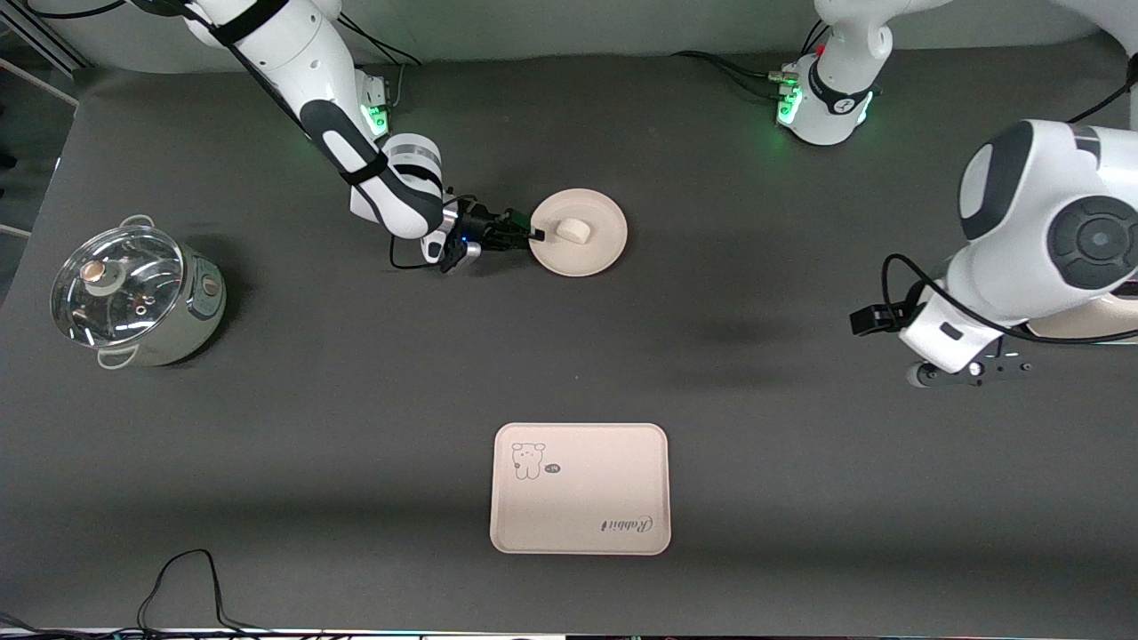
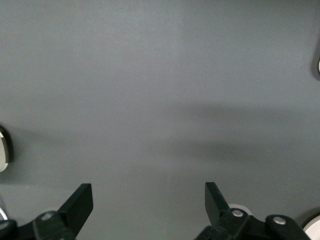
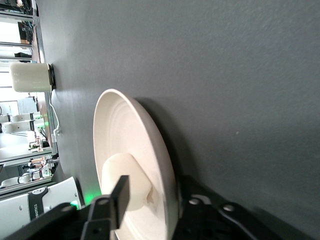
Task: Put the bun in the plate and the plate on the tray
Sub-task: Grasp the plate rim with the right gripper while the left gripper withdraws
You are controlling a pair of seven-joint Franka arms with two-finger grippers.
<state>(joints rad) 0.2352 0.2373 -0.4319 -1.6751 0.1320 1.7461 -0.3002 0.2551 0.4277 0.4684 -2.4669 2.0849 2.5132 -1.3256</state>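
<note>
The round cream plate (image 1: pixel 597 251) lies flat on the dark table toward the robots' side, and the small white bun (image 1: pixel 573 230) rests in it. My right gripper (image 1: pixel 536 236) reaches in low from the right arm's end and is closing on the plate's rim (image 3: pixel 145 125), one finger (image 3: pixel 122 192) over the dish beside the bun (image 3: pixel 120 165) and the other under the rim. The printed tray (image 1: pixel 578 498) sits nearer the front camera, with nothing on it. My left gripper (image 1: pixel 965 372) waits over bare table at the left arm's end, open (image 2: pixel 149 197) and holding nothing.
A pale green pot with a glass lid (image 1: pixel 133 298) stands at the right arm's end of the table. A cream object (image 1: pixel 1098 324) shows partly under the left arm. A black cable (image 1: pixel 187 578) loops near the front edge.
</note>
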